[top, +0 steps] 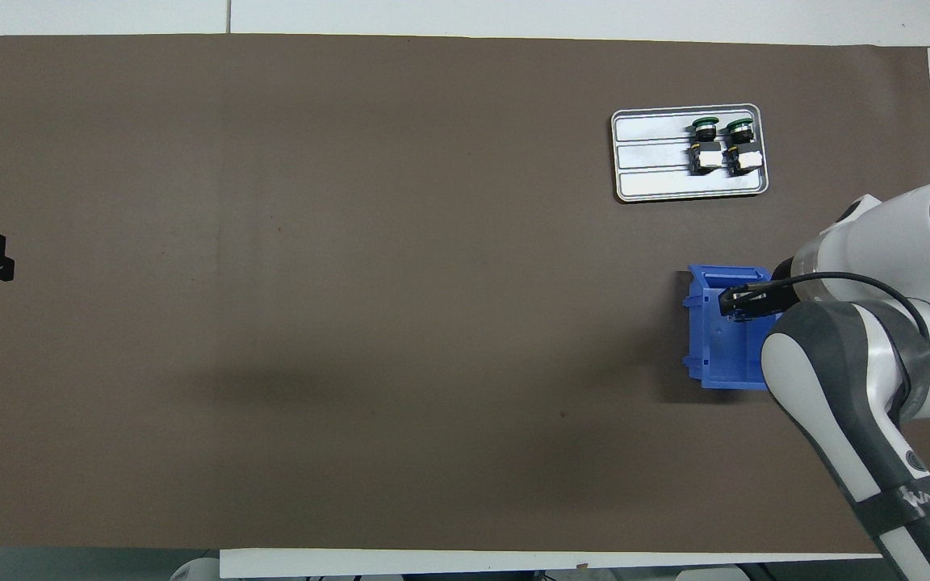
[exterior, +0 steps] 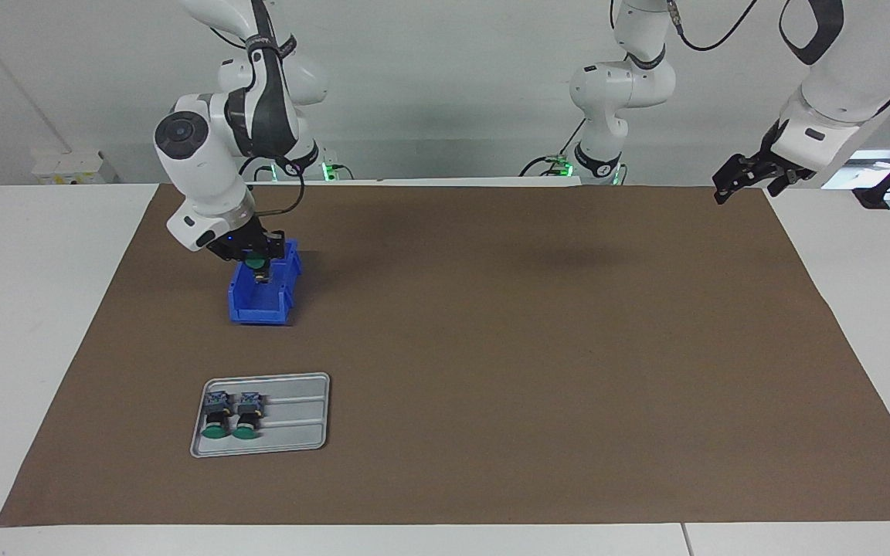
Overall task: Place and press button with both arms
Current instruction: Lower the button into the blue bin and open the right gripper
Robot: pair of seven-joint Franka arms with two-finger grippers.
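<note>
Brown-matted surface (exterior: 491, 347) | right hand (exterior: 259, 270) in blue bin (exterior: 263, 305), closed on button (exterior: 257, 262) to lift out | tray (exterior: 290, 440) farther than bin, awaiting it | left hand (exterior: 750, 179) waits, open, empty

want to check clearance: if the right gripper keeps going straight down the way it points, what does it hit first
The right gripper, shut on a green-capped button, points down into the blue bin. Going straight on, it would probably meet the bin's floor first, though depth inside the bin is unclear.
</note>
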